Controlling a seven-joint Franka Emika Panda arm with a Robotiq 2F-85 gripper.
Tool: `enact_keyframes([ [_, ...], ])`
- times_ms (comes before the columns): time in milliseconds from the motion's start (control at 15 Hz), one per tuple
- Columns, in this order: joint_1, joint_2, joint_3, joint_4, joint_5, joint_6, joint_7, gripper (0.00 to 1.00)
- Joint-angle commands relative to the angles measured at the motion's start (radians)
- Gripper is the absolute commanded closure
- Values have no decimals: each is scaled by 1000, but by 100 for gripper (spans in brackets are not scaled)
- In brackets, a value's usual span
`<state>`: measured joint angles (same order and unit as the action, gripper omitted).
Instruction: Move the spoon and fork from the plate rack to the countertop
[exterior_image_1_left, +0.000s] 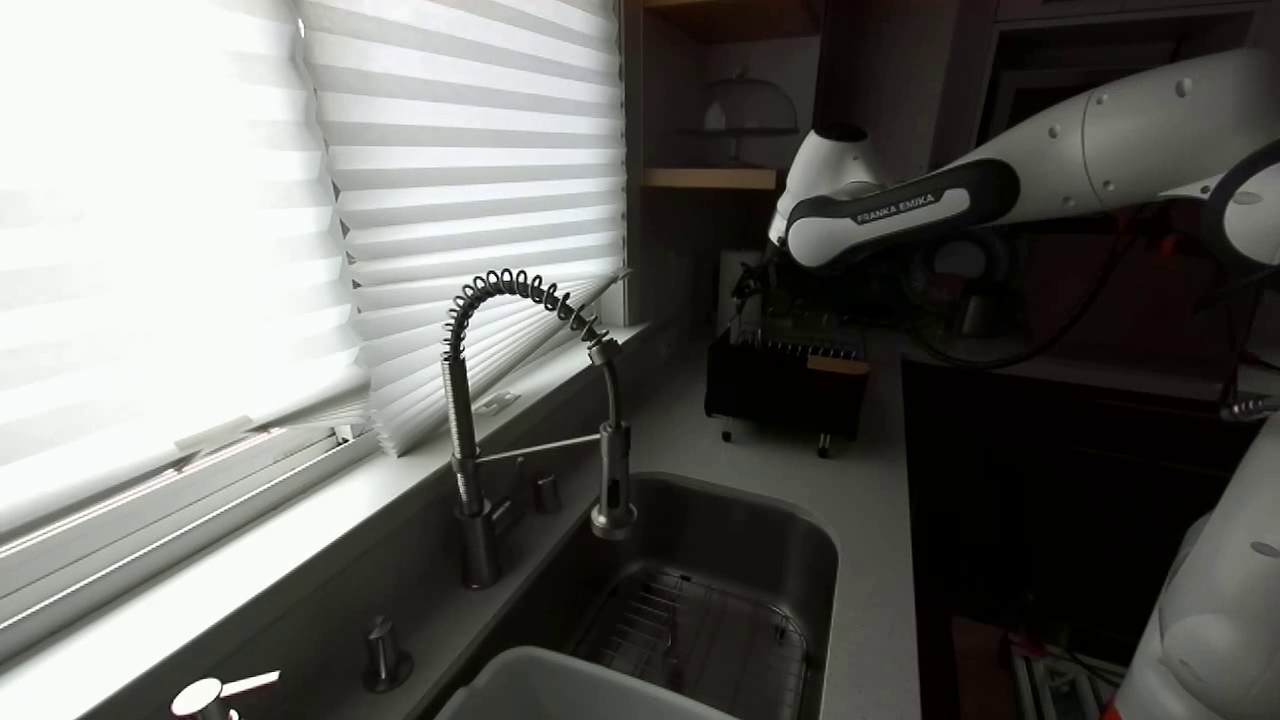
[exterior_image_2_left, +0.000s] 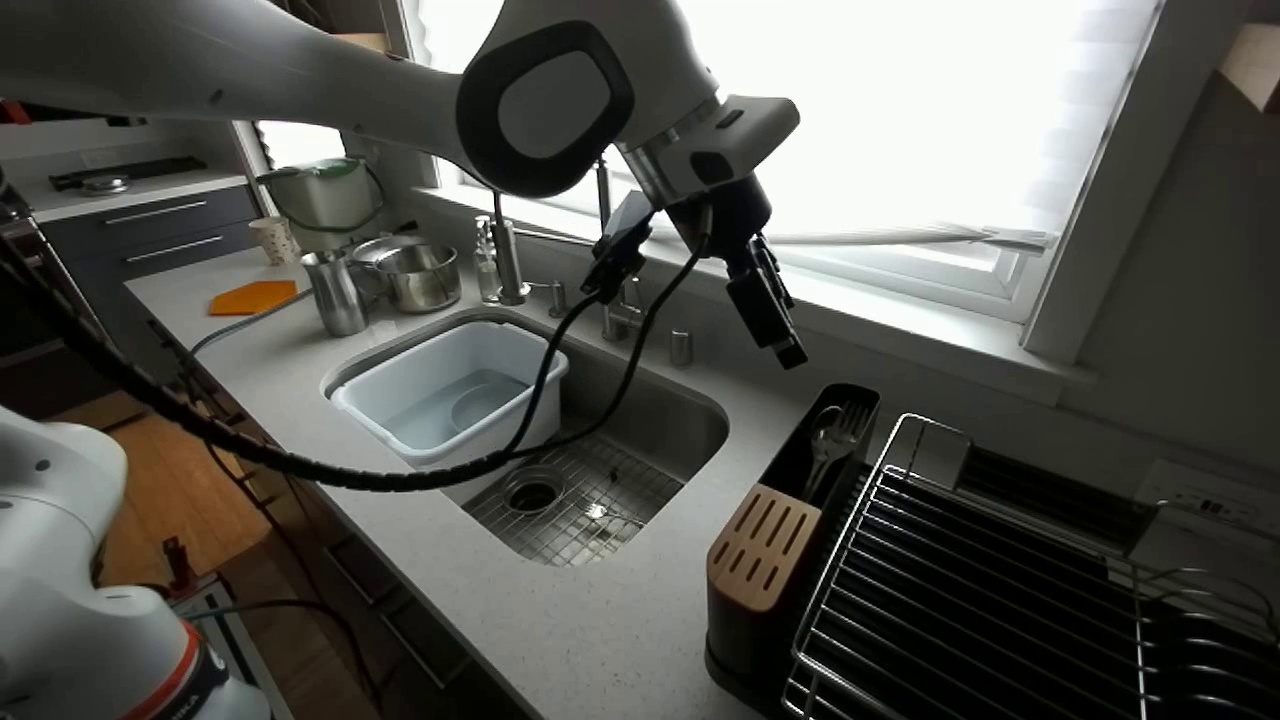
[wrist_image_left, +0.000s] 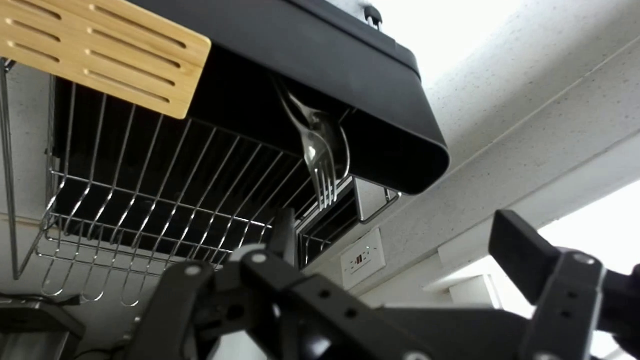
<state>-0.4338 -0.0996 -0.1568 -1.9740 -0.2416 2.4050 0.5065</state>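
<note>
Gripper (wrist_image_left: 400, 239), jaws apart, fork (wrist_image_left: 315, 149) and apparently spoon (wrist_image_left: 336, 137) below, in plate rack caddy (wrist_image_left: 350, 62)

One steel sink (exterior_image_2_left: 690, 435), things in and around it.
In sink: one tub (exterior_image_2_left: 500, 350), one drain (exterior_image_2_left: 531, 495), one wire grid (exterior_image_2_left: 612, 472). Behind sink: one spring faucet (exterior_image_1_left: 460, 430), one soap bottle (exterior_image_2_left: 487, 268). Off one end of sink: one plate rack (exterior_image_2_left: 950, 580), one slotted wooden block (exterior_image_2_left: 765, 546), one fork (wrist_image_left: 316, 150), one spoon (wrist_image_left: 337, 134). Off opposite end of sink: one tall metal tumbler (exterior_image_2_left: 337, 295), one patterned cup (exterior_image_2_left: 273, 241), one orange mat (exterior_image_2_left: 255, 297), one lidded bin (exterior_image_2_left: 325, 207); steel cookware (exterior_image_2_left: 425, 285) overlaps, number unclear.
</note>
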Motion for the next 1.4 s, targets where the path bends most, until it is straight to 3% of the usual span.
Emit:
enact_keyframes([
  [0,42,87,-60,67,15,27,-33,0],
  [800,73,228,-129,148,172,32,-196,0],
  [933,71,240,-135,155,176,33,-214,14],
  [1200,70,255,-144,166,176,26,-239,54],
  [1333,70,259,-148,167,173,20,-246,54],
])
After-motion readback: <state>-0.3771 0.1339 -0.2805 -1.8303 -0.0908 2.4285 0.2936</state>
